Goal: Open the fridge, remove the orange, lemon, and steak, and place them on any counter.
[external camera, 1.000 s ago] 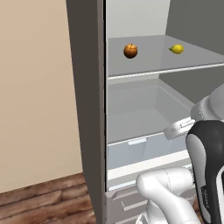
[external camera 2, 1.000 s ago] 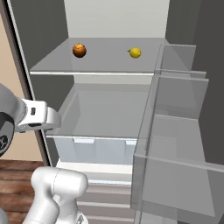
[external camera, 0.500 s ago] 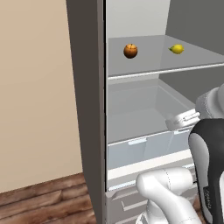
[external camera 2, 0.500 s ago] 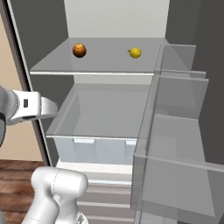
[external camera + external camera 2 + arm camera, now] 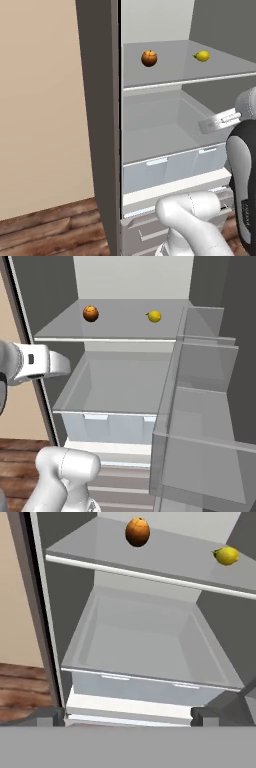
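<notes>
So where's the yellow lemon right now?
The lemon sits on the fridge's upper shelf, toward the right side, with the orange further left on the same shelf, above the clear drawer.

Fridge (image 5: 132,276) open, shelf front clear; door bins (image 5: 200,421) crowd right.

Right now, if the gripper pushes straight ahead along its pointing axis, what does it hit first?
Probably the clear crisper drawer of the open fridge: the gripper aims at it, below the shelf holding the orange and lemon. Depth is unclear; nothing else intervenes.
</notes>
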{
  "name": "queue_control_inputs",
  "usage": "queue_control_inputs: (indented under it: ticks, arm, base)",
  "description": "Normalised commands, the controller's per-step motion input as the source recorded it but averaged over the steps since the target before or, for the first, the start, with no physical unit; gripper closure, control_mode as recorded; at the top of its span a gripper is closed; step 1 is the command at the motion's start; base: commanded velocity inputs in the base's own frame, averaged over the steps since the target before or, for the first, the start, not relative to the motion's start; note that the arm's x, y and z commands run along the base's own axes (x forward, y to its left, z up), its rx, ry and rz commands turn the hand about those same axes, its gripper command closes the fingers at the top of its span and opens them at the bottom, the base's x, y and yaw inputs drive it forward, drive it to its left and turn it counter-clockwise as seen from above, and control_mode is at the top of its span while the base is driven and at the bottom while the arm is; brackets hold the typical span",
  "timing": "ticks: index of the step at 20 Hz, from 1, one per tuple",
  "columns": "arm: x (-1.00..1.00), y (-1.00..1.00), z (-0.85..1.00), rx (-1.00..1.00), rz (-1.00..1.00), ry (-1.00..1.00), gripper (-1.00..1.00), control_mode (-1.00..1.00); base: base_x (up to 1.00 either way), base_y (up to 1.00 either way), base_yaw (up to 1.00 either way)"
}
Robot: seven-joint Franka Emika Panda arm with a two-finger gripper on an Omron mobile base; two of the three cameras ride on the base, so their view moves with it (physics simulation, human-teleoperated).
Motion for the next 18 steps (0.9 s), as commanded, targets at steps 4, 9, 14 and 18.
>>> queue_control_inputs:
  ticks: [4, 9, 14, 18]
  arm:
    - [0.12, -0.42, 0.0, 0.01, 0.0, 0.0, -1.0, -1.0]
    - [0.08, -0.32, 0.08, 0.02, -0.01, -0.02, -1.0, -1.0]
    - [0.31, -0.37, 0.42, 0.0, -0.04, -0.01, -1.0, -1.0]
    - [0.37, -0.36, 0.34, 0.0, -0.04, 0.0, -1.0, -1.0]
  base:
    - [0.0, 0.0, 0.0]
    - [0.0, 0.0, 0.0]
    - [0.0, 0.0, 0.0]
    - [0.0, 0.0, 0.0]
